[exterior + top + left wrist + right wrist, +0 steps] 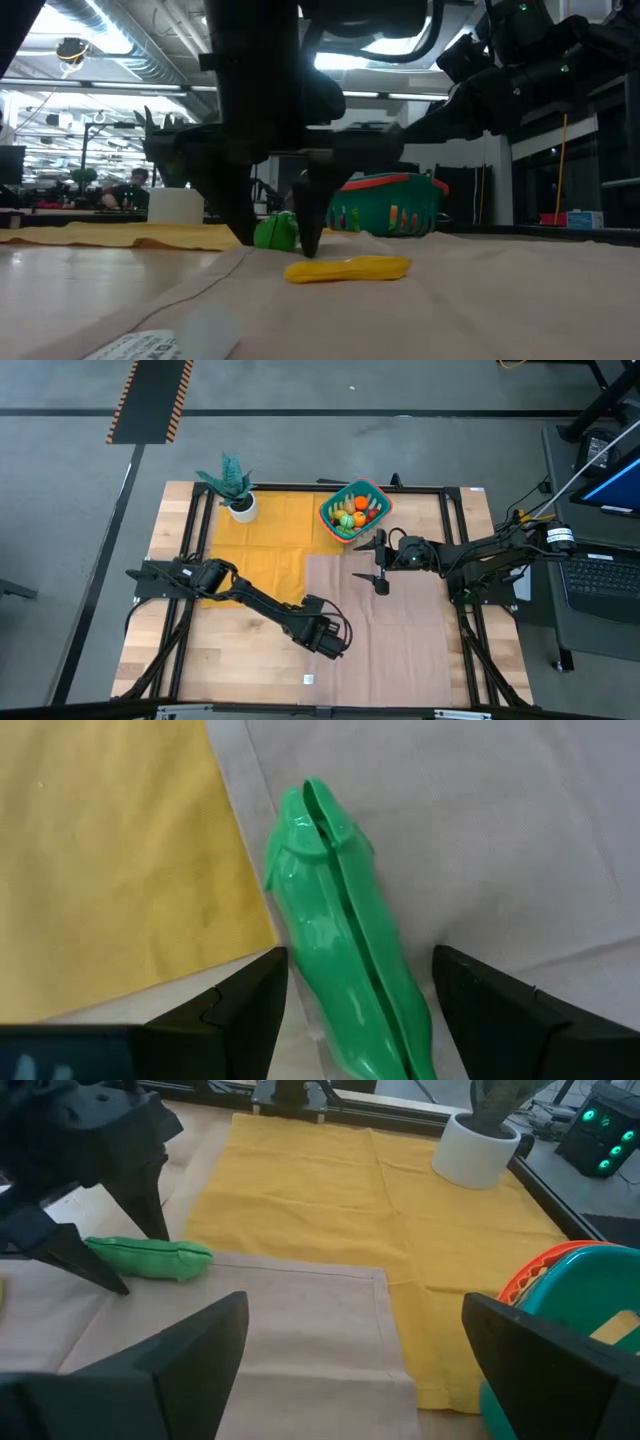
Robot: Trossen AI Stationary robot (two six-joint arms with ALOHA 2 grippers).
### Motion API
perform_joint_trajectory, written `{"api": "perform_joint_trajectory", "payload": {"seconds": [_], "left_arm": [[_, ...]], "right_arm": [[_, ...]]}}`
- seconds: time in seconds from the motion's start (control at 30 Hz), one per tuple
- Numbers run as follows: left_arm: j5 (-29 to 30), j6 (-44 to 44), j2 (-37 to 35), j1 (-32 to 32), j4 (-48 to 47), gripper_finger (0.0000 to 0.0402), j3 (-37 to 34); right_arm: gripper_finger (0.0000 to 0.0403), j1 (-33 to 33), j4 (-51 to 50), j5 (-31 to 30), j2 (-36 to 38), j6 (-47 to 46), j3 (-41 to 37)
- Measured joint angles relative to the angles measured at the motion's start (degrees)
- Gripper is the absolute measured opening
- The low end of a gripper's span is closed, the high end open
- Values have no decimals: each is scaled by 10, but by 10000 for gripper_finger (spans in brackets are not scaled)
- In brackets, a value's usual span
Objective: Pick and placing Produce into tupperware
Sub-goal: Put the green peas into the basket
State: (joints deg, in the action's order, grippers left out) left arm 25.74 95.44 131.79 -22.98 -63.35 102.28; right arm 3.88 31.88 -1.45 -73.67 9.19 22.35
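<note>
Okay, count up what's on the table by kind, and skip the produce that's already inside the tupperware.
Cloths: 2 (yellow cloth, beige cloth)
Tupperware: 1
Potted plant: 1
Loose produce: 2 (green pea pod, yellow piece)
Total: 6

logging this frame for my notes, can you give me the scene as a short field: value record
left gripper: open, fingers either side of the green pea pod, not closed on it
green pea pod: lying on the beige cloth, near the edge of the yellow cloth
yellow piece: lying on the beige cloth in the low view
right gripper: open, empty, beside the tupperware
tupperware: holds several produce pieces
potted plant: on the yellow cloth
</note>
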Motion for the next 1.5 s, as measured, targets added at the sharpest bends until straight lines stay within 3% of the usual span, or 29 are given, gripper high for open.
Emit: {"api": "perform_joint_trajectory", "payload": {"seconds": [0.43, 0.87, 1.37, 1.5], "left_arm": [[-5, -13, -3, -2, -4, 198, 0], [-11, -21, -8, -2, -2, 195, 0], [-16, -21, -8, -2, -7, 122, 0], [-16, -20, -9, -2, -19, 120, 0]], "right_arm": [[365, 0, -1, 0, 0, 0, 0], [365, 0, -1, 0, 0, -1, 0], [365, 0, -1, 0, 0, -1, 0], [365, 0, -1, 0, 0, -1, 0]]}}
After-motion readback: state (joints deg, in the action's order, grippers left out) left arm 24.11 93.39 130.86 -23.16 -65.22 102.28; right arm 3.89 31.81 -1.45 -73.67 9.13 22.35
